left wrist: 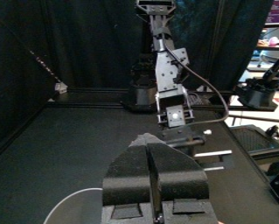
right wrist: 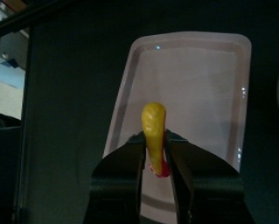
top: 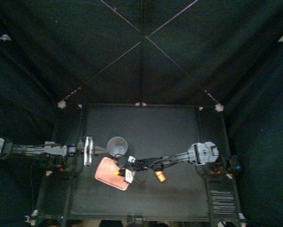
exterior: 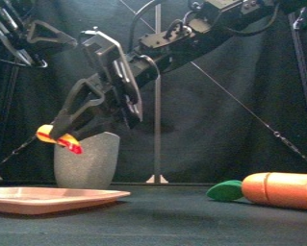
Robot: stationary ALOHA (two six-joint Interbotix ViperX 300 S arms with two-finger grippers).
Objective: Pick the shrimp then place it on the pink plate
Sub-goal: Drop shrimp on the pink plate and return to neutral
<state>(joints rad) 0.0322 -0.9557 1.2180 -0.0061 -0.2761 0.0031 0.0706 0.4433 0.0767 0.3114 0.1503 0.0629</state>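
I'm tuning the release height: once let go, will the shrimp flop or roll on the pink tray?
Probably stiff: the shrimp juts from the right gripper without drooping. Likely light, being narrower than the jaws that pinch it. Long rather than round, it should settle flat on the pink tray, not roll.

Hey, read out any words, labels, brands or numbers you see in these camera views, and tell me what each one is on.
None can be read. No word, number or logo shows on the shrimp, the pink tray, the grey speckled cup or the toy carrot, and the right gripper holding the shrimp shows no label either.
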